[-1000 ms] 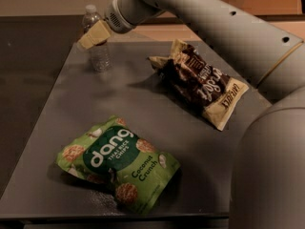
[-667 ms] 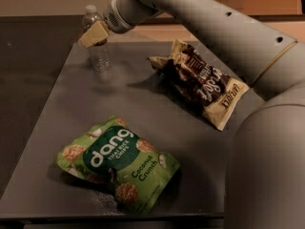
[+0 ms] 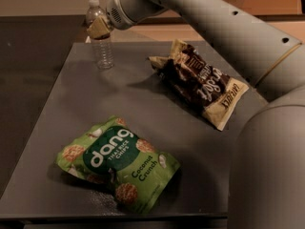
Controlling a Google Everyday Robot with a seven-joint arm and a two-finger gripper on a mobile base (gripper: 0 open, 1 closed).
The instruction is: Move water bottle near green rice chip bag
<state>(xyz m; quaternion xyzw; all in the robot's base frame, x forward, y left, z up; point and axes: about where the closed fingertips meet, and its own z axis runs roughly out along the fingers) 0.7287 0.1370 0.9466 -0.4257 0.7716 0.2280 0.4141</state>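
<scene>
Tool (image 3: 99, 27) is at the far left corner of the tabletop (image 3: 143, 109), right up against the upper part of the water bottle (image 3: 104, 52). Its tan tip overlaps the bottle just below the shoulder, over the label band. Can't tell from this view whether the tool is clamped on the bottle or merely beside it.

Water bottle is upright, white cap on top, with its base looking to sit on the tabletop near the far left edge.

Green rice chip bag (image 3: 119, 163) lies flat at the near left of the tabletop, "dang" lettering facing up, and is crinkled. It is well apart from the bottle, with bare tabletop between them.

A dark brown and cream bag (image 3: 200, 82) lies on the right side, tilted diagonally, near the far right edge. It touches neither the bottle nor the green bag.

Arm (image 3: 214, 23) comes in from the right foreground and crosses above the brown bag to reach the bottle. Its thick lower part fills the near right corner of the view.
</scene>
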